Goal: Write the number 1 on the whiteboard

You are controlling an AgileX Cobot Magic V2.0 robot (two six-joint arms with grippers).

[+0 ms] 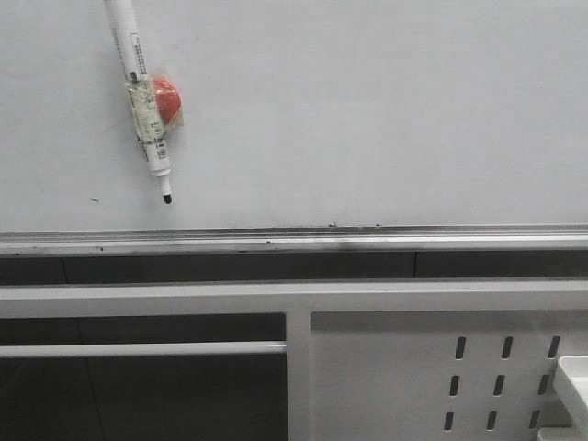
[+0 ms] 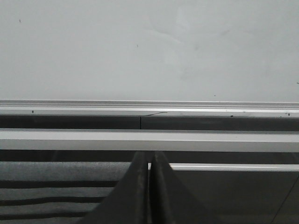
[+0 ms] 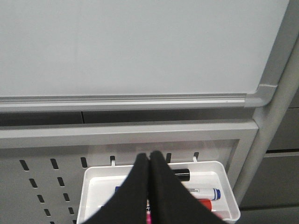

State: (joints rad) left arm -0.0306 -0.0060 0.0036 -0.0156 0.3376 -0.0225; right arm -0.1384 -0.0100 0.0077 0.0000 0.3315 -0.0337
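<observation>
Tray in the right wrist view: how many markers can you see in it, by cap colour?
Black-capped marker: 1
Blue-capped marker: 1
Red-capped marker: 1
Total: 3 visible in the tray; the right pincer hides part of it, so more may be there.

Count: one whiteboard (image 1: pixel 367 110); one marker (image 1: pixel 142 96) on it at 10 o'clock in the front view, one red magnet (image 1: pixel 168 101) beside it. One white tray (image 3: pixel 96 184); three markers partly visible inside.

Marker (image 1: pixel 140 87) top cut off (front view); tray (image 3: pixel 93 186) partly hidden.
</observation>
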